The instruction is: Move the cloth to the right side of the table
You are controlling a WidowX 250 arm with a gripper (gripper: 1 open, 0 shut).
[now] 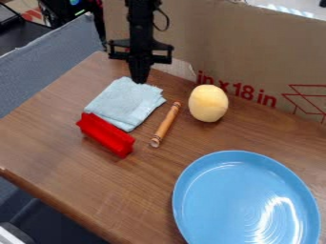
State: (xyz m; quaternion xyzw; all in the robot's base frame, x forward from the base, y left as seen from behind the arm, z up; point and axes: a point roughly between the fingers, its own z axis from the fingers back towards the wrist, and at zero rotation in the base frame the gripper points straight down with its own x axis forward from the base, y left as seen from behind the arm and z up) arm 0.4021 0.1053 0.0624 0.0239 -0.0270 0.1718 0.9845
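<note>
Jaws closed, the gripper [137,74] hangs above the cloth [125,102], apart.

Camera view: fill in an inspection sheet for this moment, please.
Surface: table, dark wood grain.
Job's things: cloth lies flat at left, beside the red block, not held.
Clutter: red block; wooden stick; yellow ball; blue plate at front right.
Grippers: gripper shut, empty, above the cloth.
Cables: black one looping beside the arm.
Surroundings: cardboard box behind.
</note>
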